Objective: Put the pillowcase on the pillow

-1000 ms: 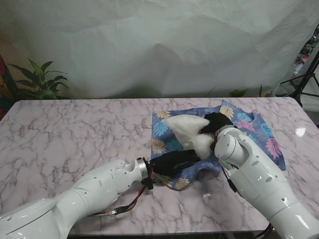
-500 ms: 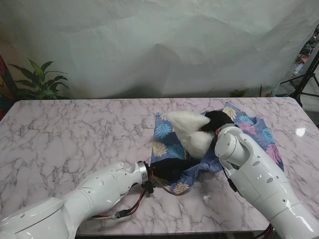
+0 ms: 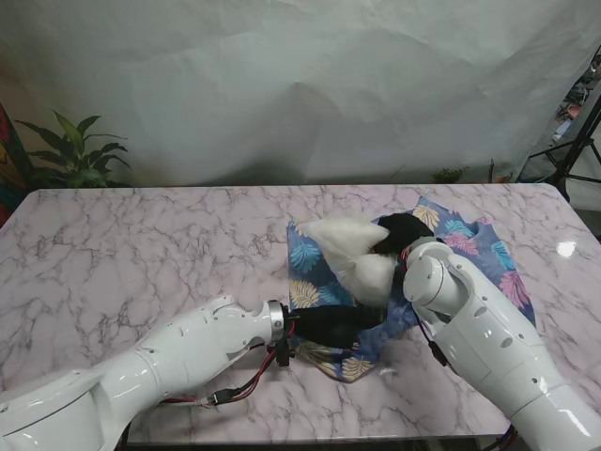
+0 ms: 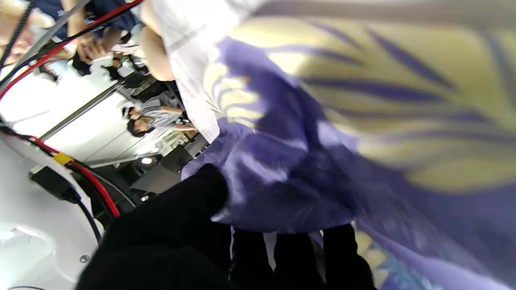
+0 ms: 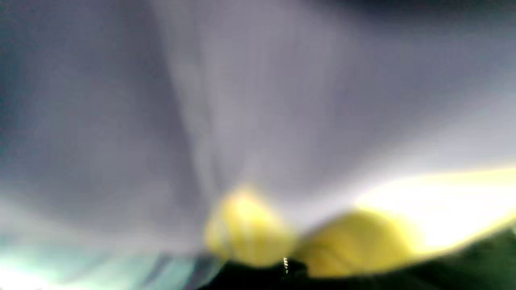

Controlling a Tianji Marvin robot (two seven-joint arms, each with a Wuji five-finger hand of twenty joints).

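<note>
Stand view, looking down on a pink-veined marble table [image 3: 141, 254]: a blue pillowcase [image 3: 460, 240] of thin, glossy fabric printed with yellow, teal and pink leaf shapes lies crumpled at about 3 o'clock from the table's centre, right of the midline. A soft white pillow [image 3: 352, 249], lumpy and matte, sits at the pillowcase's left end with one pointed corner showing; its far right part is covered by the right hand. The left hand [image 3: 331, 324], gloved in black at the end of a smooth white arm casing, lies at 6 o'clock from the pillow, its fingers part open at the near hem of the pillowcase. The left wrist view confirms this: black fingers [image 4: 294, 257] are parted beside a draped purple-blue fold bearing a large yellow frond. The right hand [image 3: 399, 230], also black, rests at 3 o'clock from the pillow, against its white surface and the cloth; whether it grips either cannot be told from this view. The right wrist view is blurred to grey-violet fabric with yellow patches and settles nothing. A green potted plant [image 3: 75, 150] stands at 10 o'clock, beyond the table's edge.
</note>
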